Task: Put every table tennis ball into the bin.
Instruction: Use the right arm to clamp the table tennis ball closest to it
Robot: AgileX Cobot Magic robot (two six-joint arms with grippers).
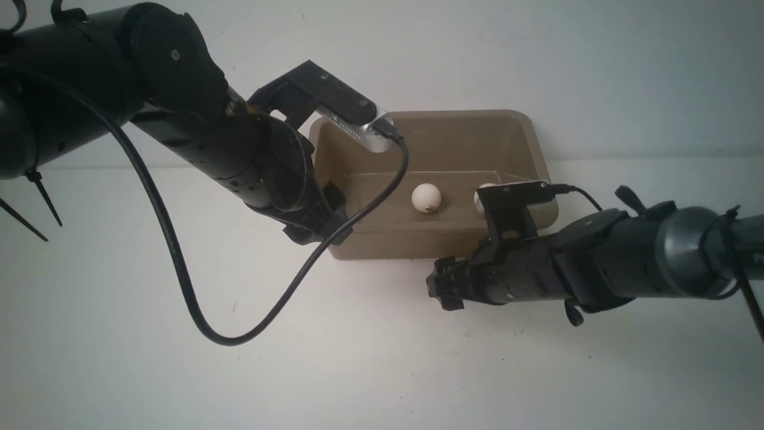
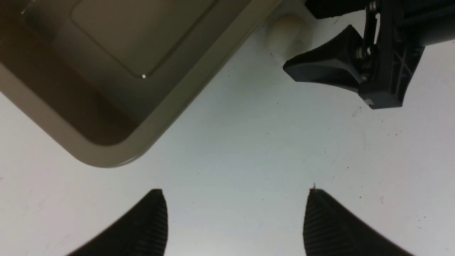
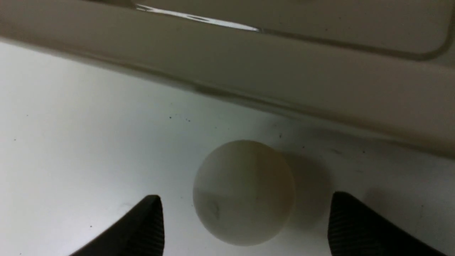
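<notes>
Right wrist view: right gripper (image 3: 245, 213) jaws wide, nothing gripped. Table tennis ball (image 3: 244, 177) sits btwn its fingertips (image 3: 149, 220), clear of both, on white table (image 3: 78, 117), just beside bin (image 3: 284, 78) outer wall. Left wrist view: left gripper (image 2: 236, 193) jaws apart, empty, over bare table nr bin's rounded corner; same ball shows further off, by R finger. Front view: inside bin, 2nd ball (image 1: 426, 197) mid-floor w/ dark mark, 3rd ball (image 1: 481, 194) partly hidden behind R wrist cam (image 1: 516, 194).
</notes>
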